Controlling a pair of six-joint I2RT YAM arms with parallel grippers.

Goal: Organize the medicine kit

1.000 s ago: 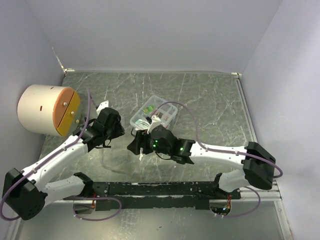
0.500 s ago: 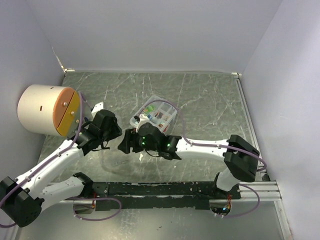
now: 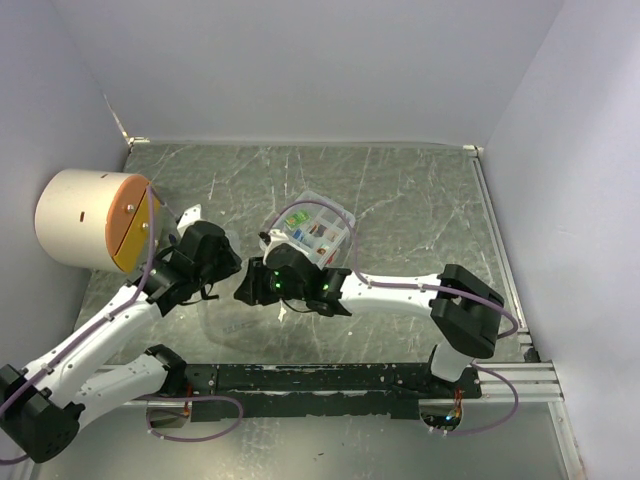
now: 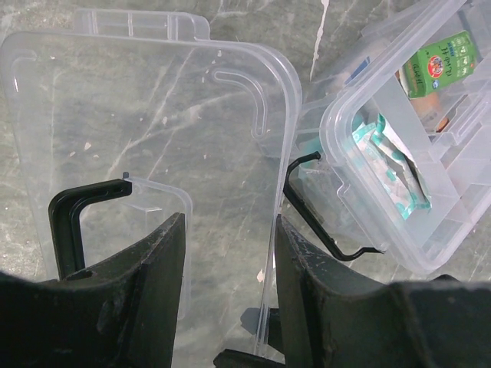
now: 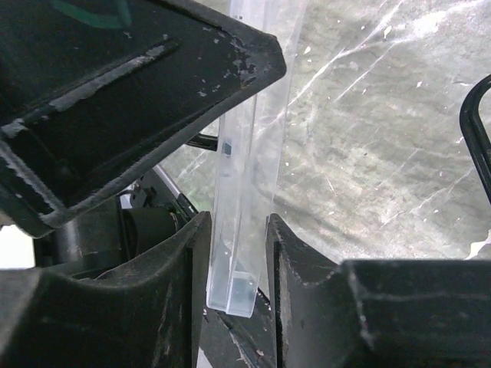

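Observation:
The medicine kit's clear case (image 3: 310,196) stands open mid-table, with a green packet (image 4: 441,65) and a teal-and-white sachet (image 4: 391,172) in its divided tray. Its clear lid (image 4: 153,115) is off the case, to the left of it, and the black handle (image 4: 65,222) hangs at its near end. My left gripper (image 4: 229,222) (image 3: 225,268) is shut on that near end of the lid. My right gripper (image 5: 236,222) (image 3: 245,288) sits right beside it. Its jaws are closed in on the lid's edge (image 5: 242,192), which stands upright between them.
A big white cylinder with an orange face (image 3: 95,220) lies at the far left, close behind my left arm. Walls enclose the table at the back and on both sides. The black mounting rail (image 3: 320,378) runs along the near edge.
My right gripper slid left off the case to beside the left gripper, and its jaws narrowed onto the lid's edge. The left gripper shifted slightly left, still holding the lid.

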